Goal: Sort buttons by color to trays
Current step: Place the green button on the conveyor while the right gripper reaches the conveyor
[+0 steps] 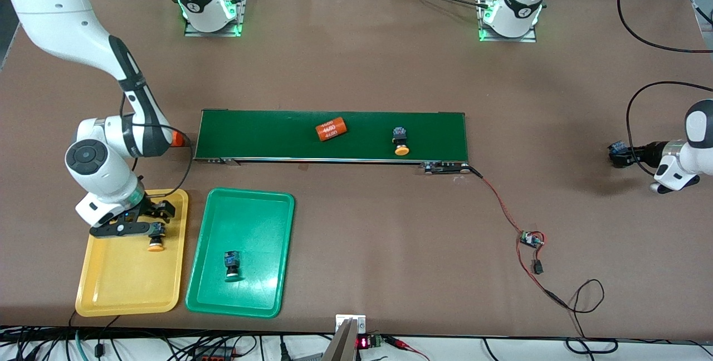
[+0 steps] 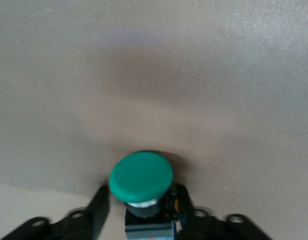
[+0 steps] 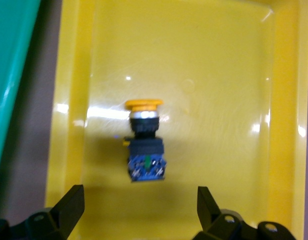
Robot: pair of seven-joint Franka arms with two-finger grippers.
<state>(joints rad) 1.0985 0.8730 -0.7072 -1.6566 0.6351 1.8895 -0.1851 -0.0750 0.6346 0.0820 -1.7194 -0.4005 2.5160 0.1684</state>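
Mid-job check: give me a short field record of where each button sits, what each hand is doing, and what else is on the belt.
right hand: open, over the yellow tray
orange-yellow button in tray: lying in the yellow tray, not gripped
left hand: closing on green button, above bare table at the left arm's end
green tray: holds one green-capped button
conveyor belt: one orange-yellow button on belt, one orange 4680 cylinder

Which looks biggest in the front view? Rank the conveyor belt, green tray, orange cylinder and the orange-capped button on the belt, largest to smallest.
1. Conveyor belt, the longest by far.
2. Green tray.
3. Orange cylinder.
4. Orange-capped button on the belt, close to the cylinder but a little smaller.
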